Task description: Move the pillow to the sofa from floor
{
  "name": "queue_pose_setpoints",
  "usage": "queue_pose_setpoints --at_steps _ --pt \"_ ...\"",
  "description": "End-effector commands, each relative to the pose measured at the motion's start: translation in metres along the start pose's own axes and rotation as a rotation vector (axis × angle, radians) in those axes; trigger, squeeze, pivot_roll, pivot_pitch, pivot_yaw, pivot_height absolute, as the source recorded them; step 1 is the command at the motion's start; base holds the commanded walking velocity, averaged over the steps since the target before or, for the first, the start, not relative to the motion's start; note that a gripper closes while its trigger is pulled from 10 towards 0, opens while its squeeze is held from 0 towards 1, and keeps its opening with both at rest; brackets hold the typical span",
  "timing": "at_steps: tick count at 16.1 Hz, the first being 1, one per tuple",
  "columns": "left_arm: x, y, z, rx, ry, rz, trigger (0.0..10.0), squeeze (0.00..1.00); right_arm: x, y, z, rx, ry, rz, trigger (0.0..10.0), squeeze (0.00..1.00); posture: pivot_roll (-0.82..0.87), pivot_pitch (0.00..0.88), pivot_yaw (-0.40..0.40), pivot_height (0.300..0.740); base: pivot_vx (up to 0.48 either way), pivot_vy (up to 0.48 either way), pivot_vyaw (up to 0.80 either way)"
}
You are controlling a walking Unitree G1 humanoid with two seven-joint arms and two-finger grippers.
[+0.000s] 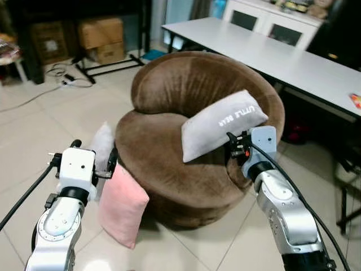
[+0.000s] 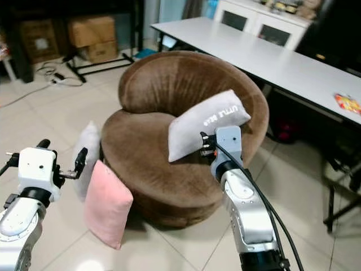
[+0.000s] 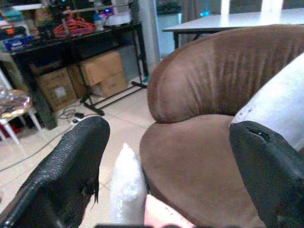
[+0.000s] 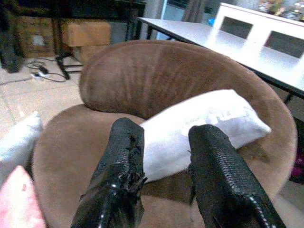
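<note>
A grey pillow (image 1: 223, 123) printed "LITTLE BEAR" lies tilted on the seat of the round brown sofa (image 1: 186, 84), leaning toward its right arm. My right gripper (image 4: 166, 130) hovers just in front of this pillow's lower edge, open, with nothing between its fingers. On the floor a pink pillow (image 1: 121, 206) leans against the sofa's left front. A pale grey pillow (image 1: 102, 144) stands behind it. Above and just left of those two floor pillows, my left gripper (image 1: 95, 153) is held wide open and empty.
A long white table (image 1: 271, 51) runs behind and to the right of the sofa. Cardboard boxes (image 1: 101, 34) and a black stand sit at the back left, with cables (image 1: 62, 73) on the tiles. Dark chair legs (image 1: 347, 186) stand at the far right.
</note>
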State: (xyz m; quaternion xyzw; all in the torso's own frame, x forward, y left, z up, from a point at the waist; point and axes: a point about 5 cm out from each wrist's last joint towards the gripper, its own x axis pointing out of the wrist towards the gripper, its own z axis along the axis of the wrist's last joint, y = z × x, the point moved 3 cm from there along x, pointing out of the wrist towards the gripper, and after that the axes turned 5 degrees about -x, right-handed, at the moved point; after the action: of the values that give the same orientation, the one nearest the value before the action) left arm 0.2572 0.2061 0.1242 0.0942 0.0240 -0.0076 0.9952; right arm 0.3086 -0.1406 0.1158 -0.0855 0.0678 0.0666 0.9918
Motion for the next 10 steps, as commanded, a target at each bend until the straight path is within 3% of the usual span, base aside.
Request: queue_pose_setpoints --at_steps 1,10 --pt "0.0004 -0.0046 0.0001 0.004 -0.003 -0.019 10.0 0.0 0.0007 -0.0082 -0.0052 -0.057 0.036 -0.033 10.0 0.0 0.03 0.0 -0.098 0.74 0.0 0.379 0.0" --pt "0.0092 -0.0017 0.002 0.032 -0.012 -0.056 10.0 0.0 0.0016 -0.0114 -0.0031 -0.03 0.014 -0.095 10.0 0.0 0.01 0.0 -0.027 0.74 0.0 0.376 0.0"
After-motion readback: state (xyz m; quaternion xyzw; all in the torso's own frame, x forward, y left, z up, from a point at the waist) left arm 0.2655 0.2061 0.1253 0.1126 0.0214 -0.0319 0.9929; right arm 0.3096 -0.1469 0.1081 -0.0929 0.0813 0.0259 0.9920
